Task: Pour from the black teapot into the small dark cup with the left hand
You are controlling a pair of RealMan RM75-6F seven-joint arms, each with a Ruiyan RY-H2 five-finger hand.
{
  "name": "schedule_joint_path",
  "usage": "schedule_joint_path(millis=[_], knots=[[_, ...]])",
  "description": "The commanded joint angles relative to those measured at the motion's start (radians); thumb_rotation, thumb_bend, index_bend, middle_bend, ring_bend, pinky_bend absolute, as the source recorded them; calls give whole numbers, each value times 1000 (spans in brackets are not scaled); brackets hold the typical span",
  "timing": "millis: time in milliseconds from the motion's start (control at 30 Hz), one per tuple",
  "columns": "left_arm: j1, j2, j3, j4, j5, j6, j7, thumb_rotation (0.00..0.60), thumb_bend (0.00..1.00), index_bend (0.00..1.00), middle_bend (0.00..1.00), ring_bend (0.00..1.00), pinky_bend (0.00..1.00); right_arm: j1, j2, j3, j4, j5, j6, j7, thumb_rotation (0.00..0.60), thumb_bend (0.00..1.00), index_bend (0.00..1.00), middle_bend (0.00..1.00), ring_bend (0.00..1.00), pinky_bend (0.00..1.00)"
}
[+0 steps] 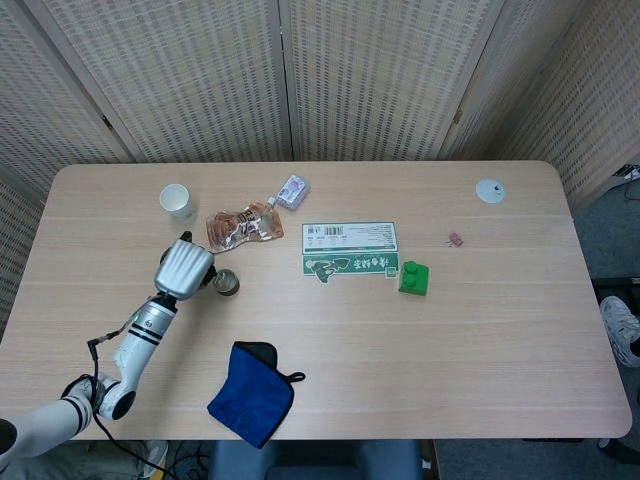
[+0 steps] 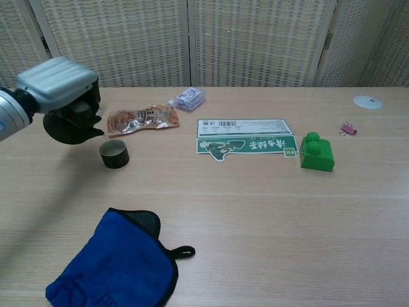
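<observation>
Left hand (image 2: 57, 86): grey boxy shell; white arm, black bands.

Bare table (image 2: 255, 211) right of the small dark cup (image 2: 114, 154); snack pouch (image 2: 140, 119) just behind, blue cloth (image 2: 115, 262) in front.
</observation>
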Motion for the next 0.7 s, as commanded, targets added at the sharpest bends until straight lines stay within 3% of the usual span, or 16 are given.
schedule_joint_path(millis=[33,500,633,700], knots=[[6,-3,-14,-3,-18,-6,-60,562,354,1000,1000,923,398,0,0,1,-2,0,0,-2,600,170,191,221,165,176],[47,29,-72,-40,-63,22,-370,554,354,1000,1000,916,398,11,-1,5,-14,0,-8,-23,600,171,191,221,165,176],[73,65,-75,-83,-79,15,-449,495,354,1000,1000,916,398,16,-1,5,-20,-3,-11,-31,600,171,191,221,165,176],[89,85,-72,-102,-87,13,-474,412,354,1000,1000,916,398,17,-1,5,-23,-4,-12,-34,600,171,191,221,165,176]])
